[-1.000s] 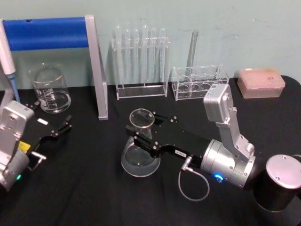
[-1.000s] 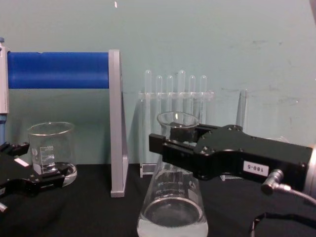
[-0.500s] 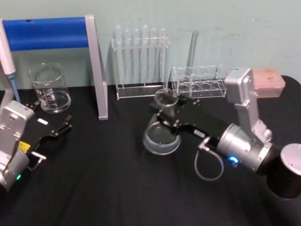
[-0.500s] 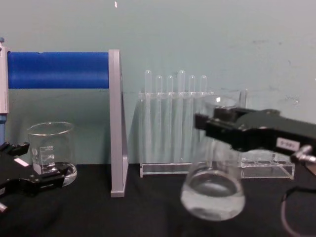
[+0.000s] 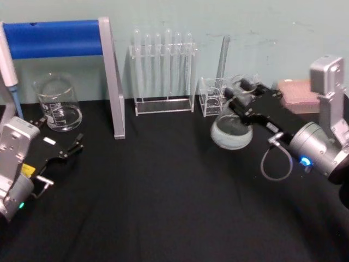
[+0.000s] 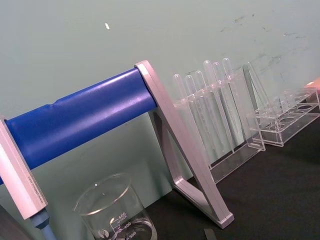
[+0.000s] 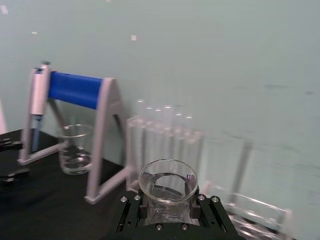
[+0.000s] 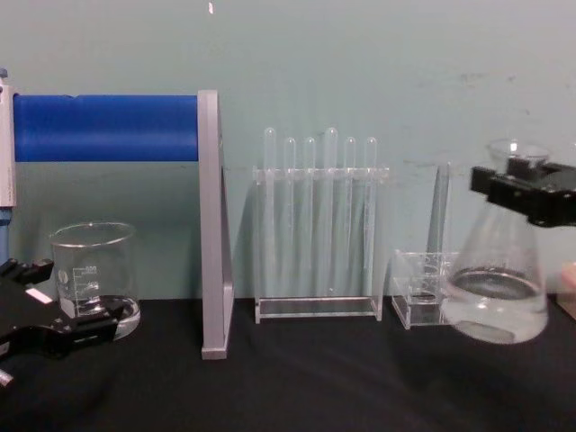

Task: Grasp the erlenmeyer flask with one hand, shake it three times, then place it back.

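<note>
Flask (image 8: 498, 297) clear, conical, perhaps part-filled, held by right end effector (image 8: 522, 191)

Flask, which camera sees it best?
The chest view: the whole flask shows side-on, held at its neck by the right gripper. The head view sees it tilted, from above; the right wrist view, its rim up close.

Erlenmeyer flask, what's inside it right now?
A shallow layer of clear liquid sits in the wide base of the erlenmeyer flask. The right gripper clamps the neck, hiding the inside there. The left gripper rests idle by the beaker.
</note>
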`<control>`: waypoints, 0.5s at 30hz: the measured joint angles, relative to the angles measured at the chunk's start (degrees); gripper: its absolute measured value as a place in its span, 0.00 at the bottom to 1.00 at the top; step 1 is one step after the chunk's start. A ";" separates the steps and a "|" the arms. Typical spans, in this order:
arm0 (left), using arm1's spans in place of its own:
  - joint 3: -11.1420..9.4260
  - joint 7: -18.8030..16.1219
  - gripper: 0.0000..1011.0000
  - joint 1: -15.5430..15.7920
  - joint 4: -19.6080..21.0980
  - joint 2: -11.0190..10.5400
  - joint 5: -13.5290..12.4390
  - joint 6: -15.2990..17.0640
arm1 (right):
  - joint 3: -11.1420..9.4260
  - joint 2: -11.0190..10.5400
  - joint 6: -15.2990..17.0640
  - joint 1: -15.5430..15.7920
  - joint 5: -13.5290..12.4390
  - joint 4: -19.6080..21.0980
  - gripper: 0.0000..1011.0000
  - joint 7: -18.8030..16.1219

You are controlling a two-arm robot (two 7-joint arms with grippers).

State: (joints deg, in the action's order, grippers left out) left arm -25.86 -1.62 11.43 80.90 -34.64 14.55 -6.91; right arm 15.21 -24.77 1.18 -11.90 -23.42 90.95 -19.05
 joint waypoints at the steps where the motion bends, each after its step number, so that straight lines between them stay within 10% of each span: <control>1: 0.00 0.00 0.99 0.00 0.00 0.00 0.00 0.00 | -0.37 -0.01 0.00 0.00 0.02 -0.14 0.44 0.20; 15: 0.00 0.00 0.99 0.00 0.00 0.00 0.00 0.00 | -4.72 0.52 0.32 0.60 0.95 -1.60 0.44 1.81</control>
State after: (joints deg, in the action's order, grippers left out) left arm -25.86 -1.62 11.43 80.90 -34.64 14.55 -6.91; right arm 10.49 -24.25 1.51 -11.30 -22.47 89.34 -17.24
